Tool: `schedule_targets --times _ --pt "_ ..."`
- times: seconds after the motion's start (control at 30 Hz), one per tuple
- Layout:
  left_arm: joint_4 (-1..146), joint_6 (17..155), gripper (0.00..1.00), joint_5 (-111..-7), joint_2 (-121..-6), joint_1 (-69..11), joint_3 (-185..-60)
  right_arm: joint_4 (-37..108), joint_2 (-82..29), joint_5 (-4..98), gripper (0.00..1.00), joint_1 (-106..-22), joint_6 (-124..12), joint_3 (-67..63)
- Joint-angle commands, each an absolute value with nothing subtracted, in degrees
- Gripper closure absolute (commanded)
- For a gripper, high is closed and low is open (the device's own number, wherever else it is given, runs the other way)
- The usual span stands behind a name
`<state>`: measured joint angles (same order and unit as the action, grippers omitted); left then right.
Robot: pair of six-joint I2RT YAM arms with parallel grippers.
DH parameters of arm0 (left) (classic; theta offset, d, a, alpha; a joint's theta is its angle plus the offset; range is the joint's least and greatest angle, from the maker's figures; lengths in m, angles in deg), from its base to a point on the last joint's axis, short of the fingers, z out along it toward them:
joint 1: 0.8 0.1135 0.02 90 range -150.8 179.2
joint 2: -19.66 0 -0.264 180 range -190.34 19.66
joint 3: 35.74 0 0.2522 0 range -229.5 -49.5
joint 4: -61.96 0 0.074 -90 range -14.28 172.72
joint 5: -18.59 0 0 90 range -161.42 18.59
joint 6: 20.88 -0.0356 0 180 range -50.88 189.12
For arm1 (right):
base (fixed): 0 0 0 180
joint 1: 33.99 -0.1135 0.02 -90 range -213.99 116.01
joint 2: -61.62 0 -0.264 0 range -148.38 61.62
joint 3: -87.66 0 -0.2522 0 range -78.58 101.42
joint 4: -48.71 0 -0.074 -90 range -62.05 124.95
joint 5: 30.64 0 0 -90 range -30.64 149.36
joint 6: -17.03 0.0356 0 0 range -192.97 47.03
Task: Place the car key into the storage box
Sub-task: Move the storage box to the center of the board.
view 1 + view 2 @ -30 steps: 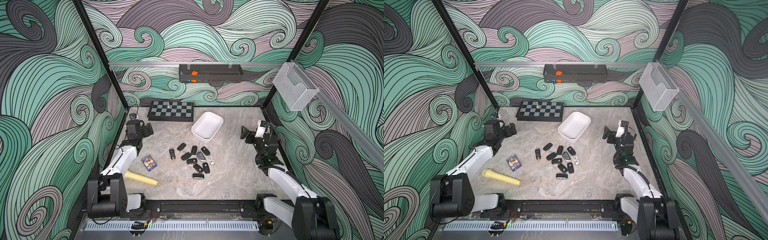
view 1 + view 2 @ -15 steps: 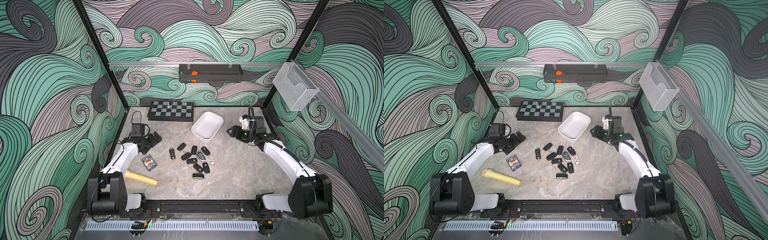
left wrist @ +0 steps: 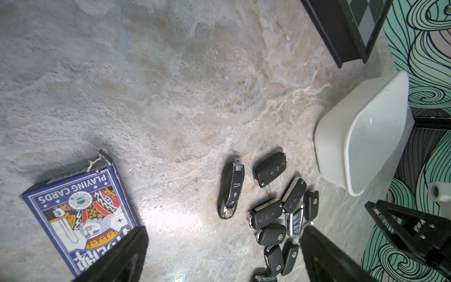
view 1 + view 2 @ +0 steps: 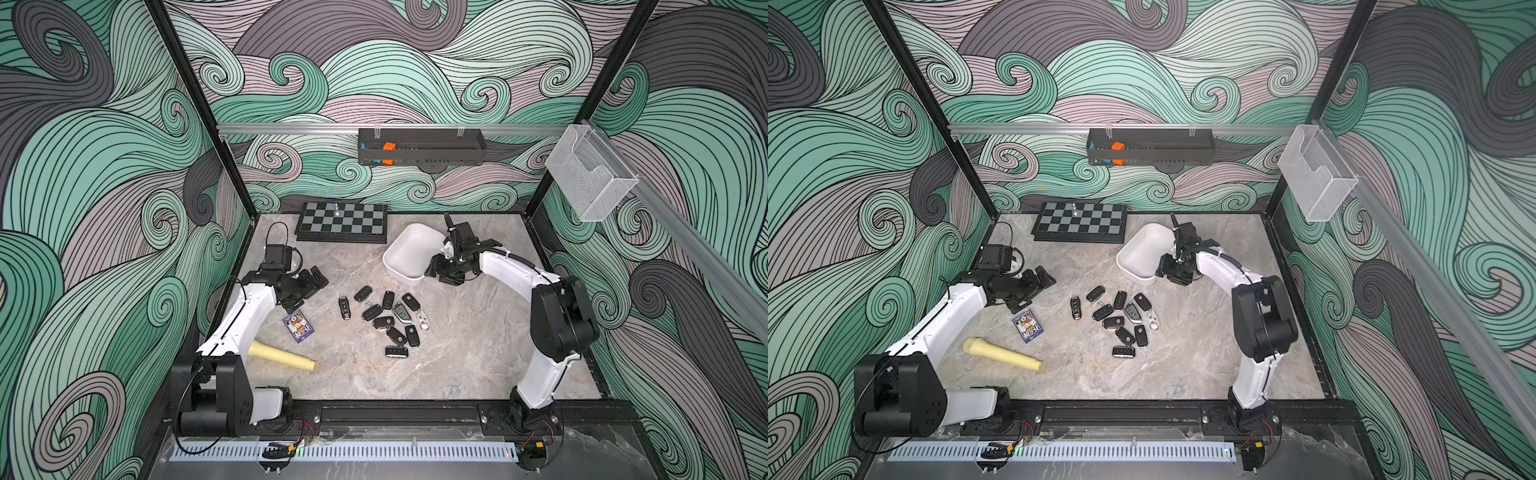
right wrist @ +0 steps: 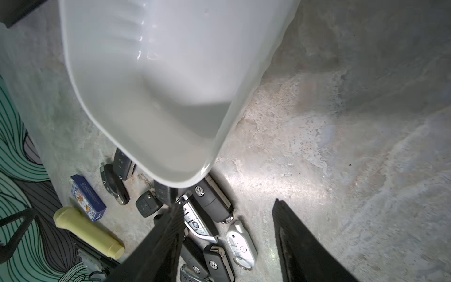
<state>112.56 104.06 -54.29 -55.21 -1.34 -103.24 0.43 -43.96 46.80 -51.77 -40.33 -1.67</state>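
White box sits just beside the right gripper, at its ten o'clock; jaws half-apart, empty. Keys lie at seven o'clock. Left gripper gapes wide.

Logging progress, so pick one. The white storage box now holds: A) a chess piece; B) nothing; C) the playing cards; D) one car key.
B: the storage box shows a bare white inside in both top views; the car keys all lie on the table beside it.

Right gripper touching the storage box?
Cannot tell: right wrist view shows a right gripper fingertip blurred against the storage box rim, neither gap nor contact clear.
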Motion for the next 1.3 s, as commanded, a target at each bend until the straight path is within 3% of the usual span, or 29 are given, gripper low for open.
schedule_targets --times 0.0,0.33,0.57,0.67,0.9,1.1,1.27 --pt "114.83 103.3 0.01 -55.48 -53.09 -1.59 -102.62 -1.32 -46.15 49.15 0.43 -51.74 -38.34 1.98" --pt "115.95 101.7 0.01 -55.58 -51.53 -1.68 -101.64 -1.4 -51.43 50.32 0.45 -52.67 -38.08 6.48" --pt "115.35 101.99 0.01 -55.33 -51.62 -1.72 -100.5 -1.72 -53.38 54.26 0.54 -52.65 -37.71 7.11" --pt "115.06 102.12 0.01 -55.24 -51.28 -1.81 -99.88 -2.44 -53.6 54.88 0.6 -52.48 -38.4 7.51" --pt "114.66 102.25 0.01 -55.24 -49.91 -1.94 -99.16 -4.11 -52.01 54.34 0.85 -49.35 -41.17 7.06" --pt "114.21 102.27 0.01 -54.67 -50.32 -2.34 -99.76 -5.16 -47.48 51.57 0.96 -44.75 -46.63 3.73" --pt "113.92 102.41 0.01 -53.93 -51.63 -3.23 -101.16 -6.24 -41.56 51.08 0.99 -42.38 -51.59 -2.63"
